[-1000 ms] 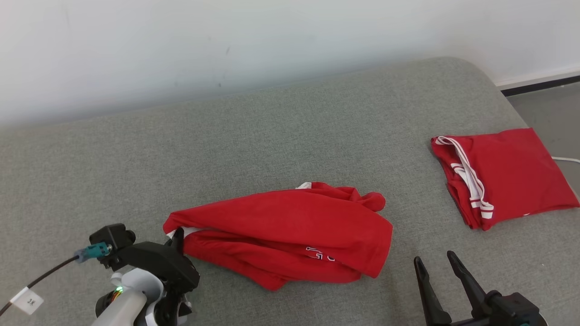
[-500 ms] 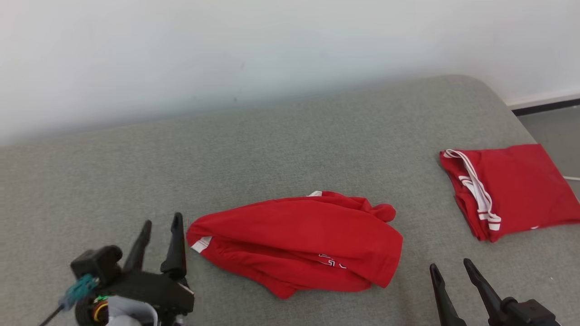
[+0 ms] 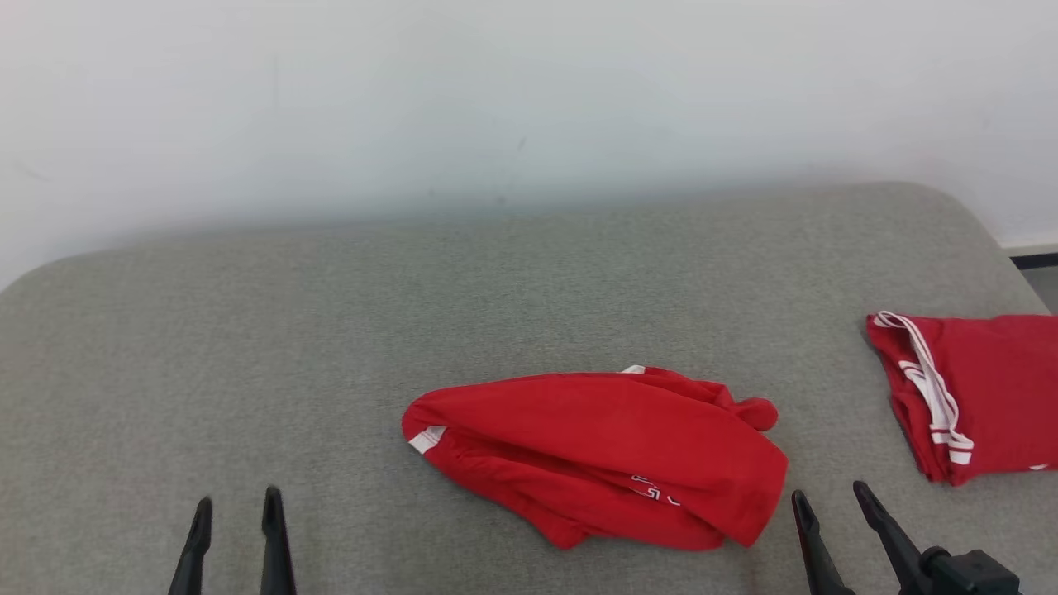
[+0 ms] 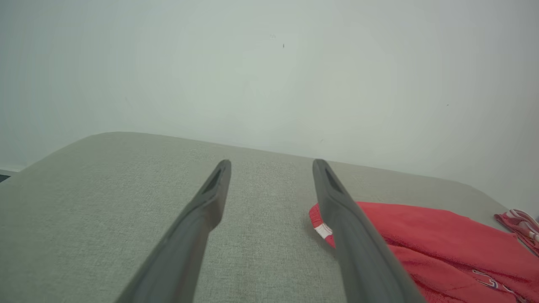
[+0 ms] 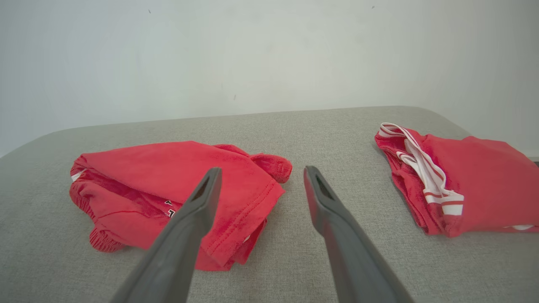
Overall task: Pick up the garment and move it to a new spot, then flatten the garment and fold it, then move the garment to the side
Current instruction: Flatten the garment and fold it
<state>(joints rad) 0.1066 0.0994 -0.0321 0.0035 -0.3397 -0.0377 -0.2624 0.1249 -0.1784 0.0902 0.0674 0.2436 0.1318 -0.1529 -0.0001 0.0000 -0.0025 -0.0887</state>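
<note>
A red garment point(image 3: 603, 450) with white trim and lettering lies in a loose, bunched heap on the grey cushioned surface point(image 3: 331, 330); it also appears in the right wrist view point(image 5: 177, 193) and the left wrist view point(image 4: 429, 248). My left gripper point(image 3: 235, 508) stands open at the lower left, well clear of the garment's left end, with nothing between its fingers point(image 4: 210, 198). My right gripper point(image 3: 831, 500) is open at the lower right, just off the garment's right corner, empty as well.
A second red garment point(image 3: 967, 397) with white stripes lies folded at the right edge of the surface, also in the right wrist view point(image 5: 459, 181). A pale wall point(image 3: 496, 99) rises behind. The surface's rounded corner and floor show at the far right.
My left gripper has let go of the garment's left end and drawn back to the lower left, now open. The camera has shifted, so the scene sits lower and further right.
</note>
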